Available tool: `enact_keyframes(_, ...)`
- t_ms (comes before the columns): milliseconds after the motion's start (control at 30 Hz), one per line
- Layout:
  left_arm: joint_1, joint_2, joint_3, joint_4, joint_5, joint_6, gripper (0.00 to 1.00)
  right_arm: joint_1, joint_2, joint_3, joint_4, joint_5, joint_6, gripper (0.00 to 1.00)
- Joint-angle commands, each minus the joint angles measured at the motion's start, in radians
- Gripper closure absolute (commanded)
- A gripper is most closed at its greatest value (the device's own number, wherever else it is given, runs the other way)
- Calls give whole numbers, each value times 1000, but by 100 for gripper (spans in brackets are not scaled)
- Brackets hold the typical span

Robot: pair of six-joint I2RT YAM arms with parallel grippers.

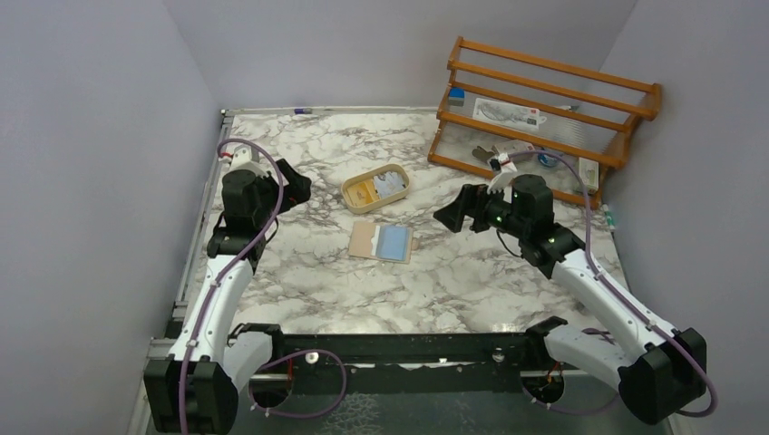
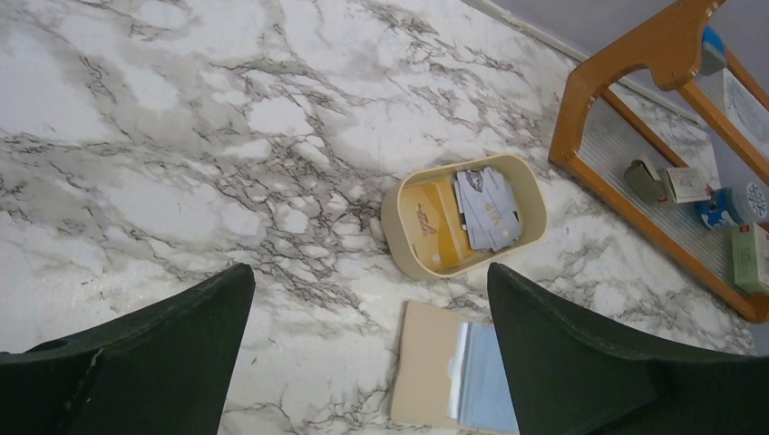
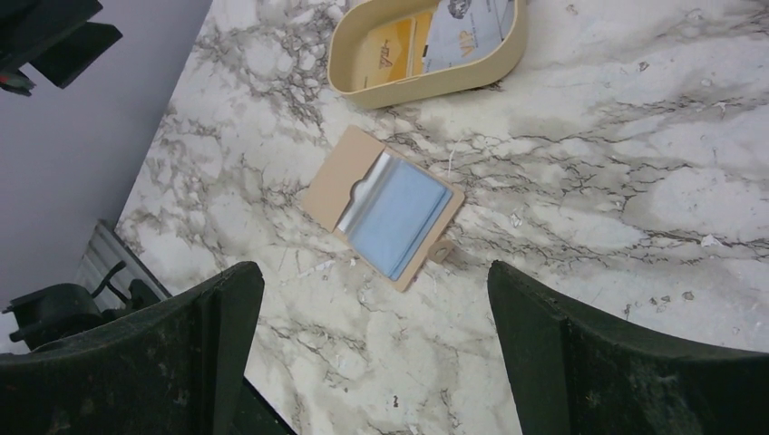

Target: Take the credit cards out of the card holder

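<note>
1. Card holder (image 1: 381, 242): 1 tan-brown leather-like bifold wallet, lying open and flat on the white, grey-veined marble surface (image 1: 472, 281) near its middle. The small closing tab sticks out from the edge on the right arm's side.
2. Credit card in the holder (image 1: 395, 242): 1 light blue plastic rectangle shows, tucked in the pocket on the tab half. Whether more lie beneath it cannot be told.
3. Left gripper (image 1: 296, 188): black, its 2 fingers spread wide with nothing between them. It is held above the surface. The holder lies to its right and nearer the arm bases, well apart from it.
4. Right gripper (image 1: 453, 214): black, its 2 fingers likewise parted and holding nothing. The holder lies to its left and slightly nearer the bases, untouched. In the right wrist view the holder sits ahead, between the 2 fingers.
5. Tray (image 1: 356, 201): 1 oval beige tray, near the holder on its far side, not touching it. It contains 1 yellow-orange card (image 2: 431, 227) and overlapping pale whitish cards (image 2: 490, 208); their number is unclear.
6. Rack (image 1: 544, 68): 1 orange-brown wooden rack at the far right corner, carrying several small items.
</note>
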Motion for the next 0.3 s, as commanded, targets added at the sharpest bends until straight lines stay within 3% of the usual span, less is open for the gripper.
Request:
enact_keyframes(0,14,-30,2,2,74,3,1,-4,-58,-1,28,69,34,0)
enact_keyframes(267,14,-64,16,-39,49,26,1,-4,-87,-20,48,58,7,0)
